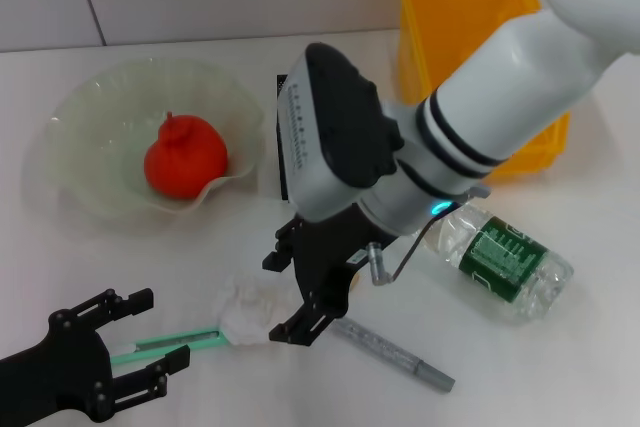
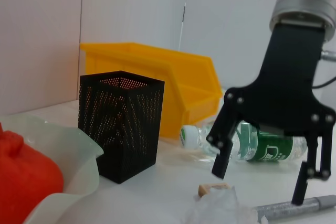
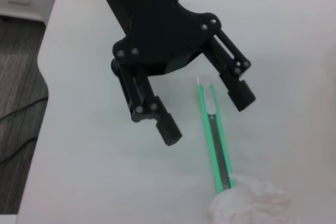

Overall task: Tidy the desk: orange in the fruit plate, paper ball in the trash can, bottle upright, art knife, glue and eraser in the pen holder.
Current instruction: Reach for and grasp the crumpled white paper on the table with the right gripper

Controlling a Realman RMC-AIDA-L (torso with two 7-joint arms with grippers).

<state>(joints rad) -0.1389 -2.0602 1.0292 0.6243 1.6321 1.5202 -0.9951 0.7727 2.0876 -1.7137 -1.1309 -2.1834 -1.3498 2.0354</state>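
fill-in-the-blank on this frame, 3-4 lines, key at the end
1. The orange sits in the ____.
2. The bottle is lying on its ____.
3. The right gripper, jaws open, hangs over the ____ ball.
4. The left gripper is open near the ____ art knife.

Missing words: fruit plate; side; paper; green

orange [image 1: 185, 159] in fruit plate [image 1: 85, 112]; bottle [image 1: 503, 262] before trash can [image 1: 470, 7]
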